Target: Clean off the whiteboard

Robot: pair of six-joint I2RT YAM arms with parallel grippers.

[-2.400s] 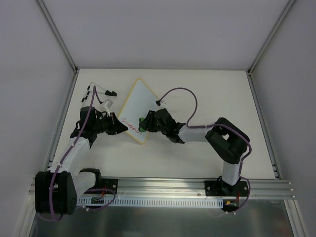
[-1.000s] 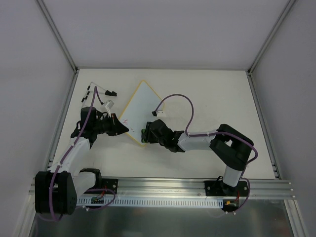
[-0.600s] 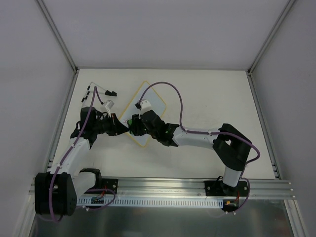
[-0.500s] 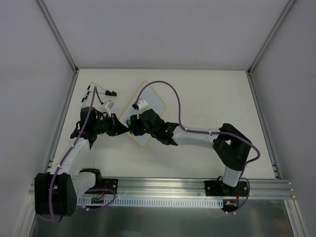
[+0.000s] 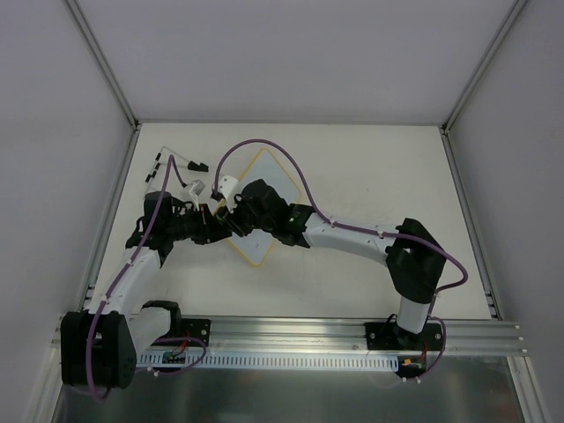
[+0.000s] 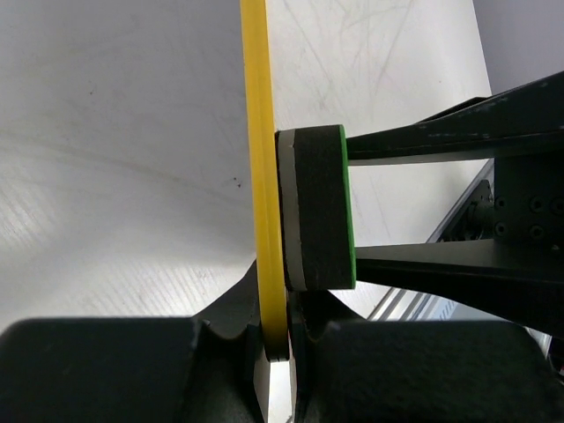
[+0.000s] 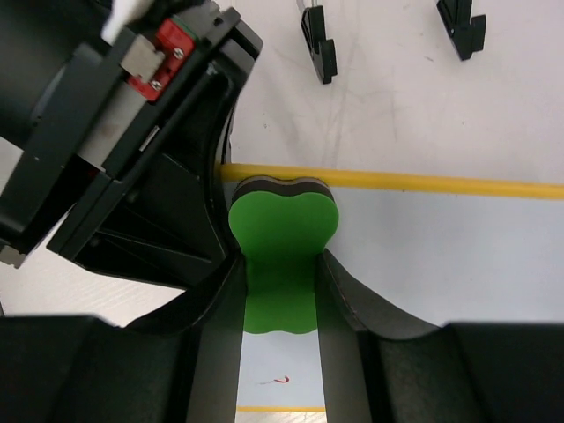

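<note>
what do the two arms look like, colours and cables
Both arms match: the left arm and right arm have black joint housings, white tubular links and a purple cable running along each. The left gripper and right gripper are matte black, two-fingered; the left one carries a red connector.

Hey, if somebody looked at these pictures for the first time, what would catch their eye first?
The bright green-backed black foam eraser stands out, clamped in the right gripper and pressed against the yellow-framed whiteboard at its edge. The left gripper pinches that yellow frame right beside it. A small red pen mark shows on the board between the right gripper's fingers.
</note>
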